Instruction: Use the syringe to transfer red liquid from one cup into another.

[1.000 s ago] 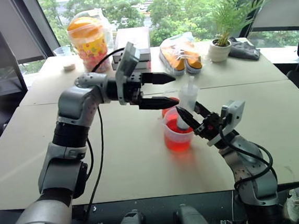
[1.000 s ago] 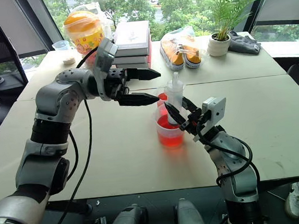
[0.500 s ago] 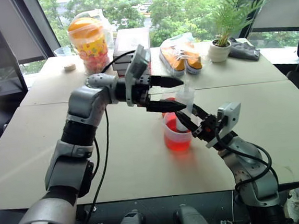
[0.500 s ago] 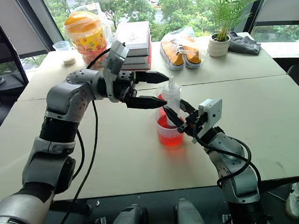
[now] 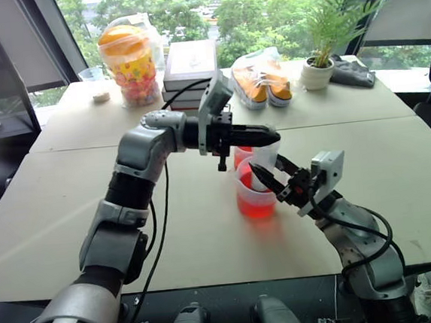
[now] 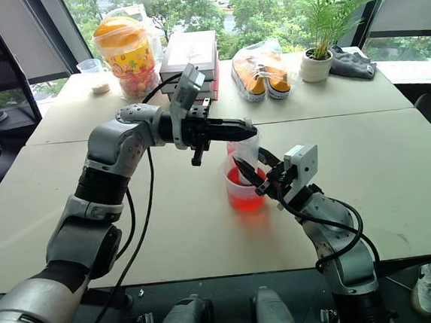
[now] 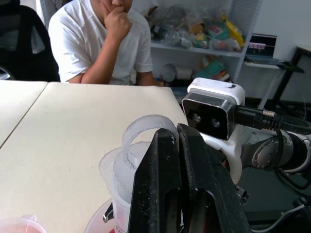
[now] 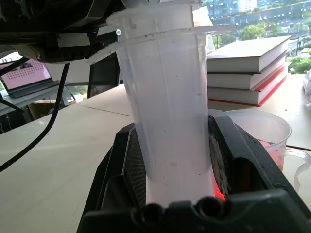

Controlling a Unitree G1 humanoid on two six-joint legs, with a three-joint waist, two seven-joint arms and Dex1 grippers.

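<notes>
The syringe (image 5: 264,151) stands upright with its tip in the wide handled cup (image 5: 255,199), which holds red liquid (image 5: 255,206). My right gripper (image 5: 265,163) is shut on the clear barrel (image 8: 165,97) from the right, just above the cup's rim. Pointing level to the right, my left gripper (image 5: 272,135) is shut at the plunger's top, which its fingers (image 7: 163,160) cover. The plunger's loop (image 7: 141,127) peeks out beside them. The smaller red-tinted cup (image 5: 240,157) stands right behind the wide cup.
At the table's far side are a candy jar (image 5: 127,59), stacked books (image 5: 190,65), bagged shoes (image 5: 261,78), a potted plant (image 5: 319,65) and a small cup (image 5: 91,74). A person (image 7: 97,39) sits at the table beyond my right arm.
My left gripper moved right over the syringe's top and went from wide open to shut on the plunger. The right gripper kept its hold on the barrel.
</notes>
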